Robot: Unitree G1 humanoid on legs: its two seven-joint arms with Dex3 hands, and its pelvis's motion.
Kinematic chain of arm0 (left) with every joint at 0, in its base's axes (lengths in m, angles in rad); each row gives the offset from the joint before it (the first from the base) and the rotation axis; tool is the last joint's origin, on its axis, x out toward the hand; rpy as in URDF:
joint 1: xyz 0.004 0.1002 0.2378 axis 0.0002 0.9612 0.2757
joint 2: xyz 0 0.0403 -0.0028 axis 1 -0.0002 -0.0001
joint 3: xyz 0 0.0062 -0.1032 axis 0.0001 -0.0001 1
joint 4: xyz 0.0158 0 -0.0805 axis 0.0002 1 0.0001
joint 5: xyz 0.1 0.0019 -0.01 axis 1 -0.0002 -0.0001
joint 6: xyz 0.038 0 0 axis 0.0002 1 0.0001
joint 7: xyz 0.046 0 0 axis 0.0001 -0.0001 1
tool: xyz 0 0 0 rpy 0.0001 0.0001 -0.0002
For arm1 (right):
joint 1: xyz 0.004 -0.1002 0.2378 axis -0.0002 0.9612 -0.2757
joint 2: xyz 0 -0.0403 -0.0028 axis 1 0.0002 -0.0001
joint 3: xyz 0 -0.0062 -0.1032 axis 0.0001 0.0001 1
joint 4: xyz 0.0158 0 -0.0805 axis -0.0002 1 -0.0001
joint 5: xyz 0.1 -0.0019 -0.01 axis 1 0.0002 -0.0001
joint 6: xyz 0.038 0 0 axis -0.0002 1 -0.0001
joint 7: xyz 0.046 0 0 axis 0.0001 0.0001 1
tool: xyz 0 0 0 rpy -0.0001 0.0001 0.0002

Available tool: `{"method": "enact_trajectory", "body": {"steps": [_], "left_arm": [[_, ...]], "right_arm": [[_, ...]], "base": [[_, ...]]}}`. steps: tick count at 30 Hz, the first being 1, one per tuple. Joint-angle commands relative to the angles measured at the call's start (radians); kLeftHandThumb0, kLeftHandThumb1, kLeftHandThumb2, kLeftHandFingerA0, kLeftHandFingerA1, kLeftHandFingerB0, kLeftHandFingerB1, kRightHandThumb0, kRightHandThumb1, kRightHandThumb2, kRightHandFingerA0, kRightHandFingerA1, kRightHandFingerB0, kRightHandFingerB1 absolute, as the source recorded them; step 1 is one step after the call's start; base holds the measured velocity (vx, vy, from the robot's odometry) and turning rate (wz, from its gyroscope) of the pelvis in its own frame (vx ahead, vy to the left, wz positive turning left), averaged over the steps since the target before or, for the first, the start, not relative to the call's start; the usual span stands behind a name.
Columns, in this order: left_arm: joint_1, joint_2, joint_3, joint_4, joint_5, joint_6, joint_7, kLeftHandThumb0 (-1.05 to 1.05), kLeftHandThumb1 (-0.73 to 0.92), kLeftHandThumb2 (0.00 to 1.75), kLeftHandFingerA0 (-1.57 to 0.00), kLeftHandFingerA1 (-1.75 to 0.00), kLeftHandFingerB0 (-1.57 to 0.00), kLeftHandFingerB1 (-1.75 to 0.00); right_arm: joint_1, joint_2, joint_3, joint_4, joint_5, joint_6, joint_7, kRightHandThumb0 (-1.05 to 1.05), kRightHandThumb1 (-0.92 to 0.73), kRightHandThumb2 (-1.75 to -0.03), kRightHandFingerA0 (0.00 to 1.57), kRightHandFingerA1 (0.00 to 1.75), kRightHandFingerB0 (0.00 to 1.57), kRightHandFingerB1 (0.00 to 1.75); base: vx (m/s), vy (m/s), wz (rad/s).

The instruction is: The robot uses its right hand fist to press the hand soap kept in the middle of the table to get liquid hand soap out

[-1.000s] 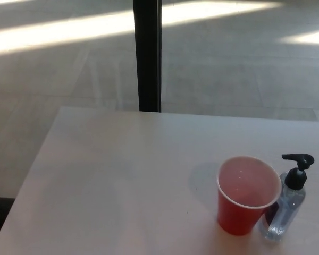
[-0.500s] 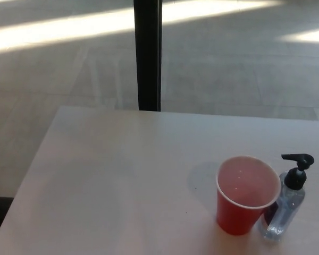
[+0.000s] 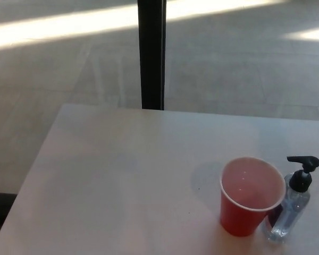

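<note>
Hand soap (image 3: 291,204) upright beside red cup (image 3: 250,196); no robot hand visible

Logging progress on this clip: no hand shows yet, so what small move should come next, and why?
Probably bring the right hand into view, closed to a fist, above the black pump of the soap bottle. Neither hand shows, the pump looks unpressed, and its spout points toward the red cup close beside the bottle.

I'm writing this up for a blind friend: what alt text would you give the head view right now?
A red cup and a clear soap bottle with a black pump stand upright side by side near the right front of a pale table. Neither robot hand is in view. Beyond the table are a dark post and a sunlit floor.
</note>
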Motion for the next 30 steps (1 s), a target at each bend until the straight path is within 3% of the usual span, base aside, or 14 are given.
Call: {"method": "enact_trajectory", "body": {"steps": [1,4,13,15,16,17,29,30], "left_arm": [[0.007,0.007,-0.004,-0.012,-0.009,0.026,0.007,-0.16,0.29,0.9,-0.8,-0.91,-0.56,-0.76],[0.005,0.008,-0.007,-0.003,-0.007,0.016,0.007,-0.17,0.27,0.89,-0.81,-0.92,-0.62,-0.79],[0.0,0.011,-0.003,-0.001,-0.019,0.021,0.002,-0.16,0.28,0.9,-0.8,-0.92,-0.61,-0.79],[-0.002,0.011,-0.001,0.004,-0.019,0.019,0.003,-0.13,0.29,0.91,-0.79,-0.92,-0.65,-0.82],[-0.01,0.014,0.001,0.02,-0.019,0.015,0.006,-0.12,0.36,0.79,-0.76,-0.97,-0.64,-0.83],[-0.008,0.013,-0.002,0.019,-0.015,0.011,0.005,-0.14,0.3,0.9,-0.83,-0.93,-0.65,-0.82],[0.017,0.01,0.005,-0.01,-0.021,0.01,-0.004,-0.16,0.28,0.92,-0.8,-0.92,-0.62,-0.8],[0.022,0.011,0.001,-0.018,-0.019,0.015,-0.014,-0.16,0.29,0.92,-0.8,-0.92,-0.6,-0.79]], "right_arm": [[0.08,0.046,0.096,-0.094,0.015,0.15,0.039,-0.28,-0.6,-1.07,1.01,1.75,0.78,1.44],[0.125,0.07,0.123,-0.106,0.009,0.155,0.047,-0.27,-0.64,-1.03,0.99,1.75,0.74,1.43],[0.239,0.132,0.161,-0.153,-0.011,0.167,0.071,-0.28,-0.62,-1.06,1.01,1.75,0.76,1.45],[0.291,0.147,0.186,-0.185,-0.025,0.176,0.07,-0.29,-0.58,-1.08,0.98,1.75,0.75,1.52],[0.317,0.156,0.197,-0.201,-0.032,0.18,0.065,-0.3,-0.58,-1.07,0.97,1.75,0.75,1.52],[0.334,0.16,0.199,-0.216,-0.034,0.182,0.063,-0.29,-0.58,-1.07,0.96,1.75,0.76,1.52],[0.391,0.165,0.153,-0.261,-0.004,0.181,0.106,-0.3,-0.65,-1.0,0.99,1.75,0.73,1.49],[0.391,0.162,0.152,-0.268,-0.011,0.185,0.103,-0.3,-0.68,-0.94,1.01,1.75,0.65,1.59]], "base": [[0.0,0.0,0.0],[0.0,0.0,0.0],[0.0,0.0,0.0],[0.0,0.0,0.0],[0.0,0.0,0.0],[0.0,0.0,0.0],[0.0,0.0,0.0],[0.0,0.0,0.0]]}}
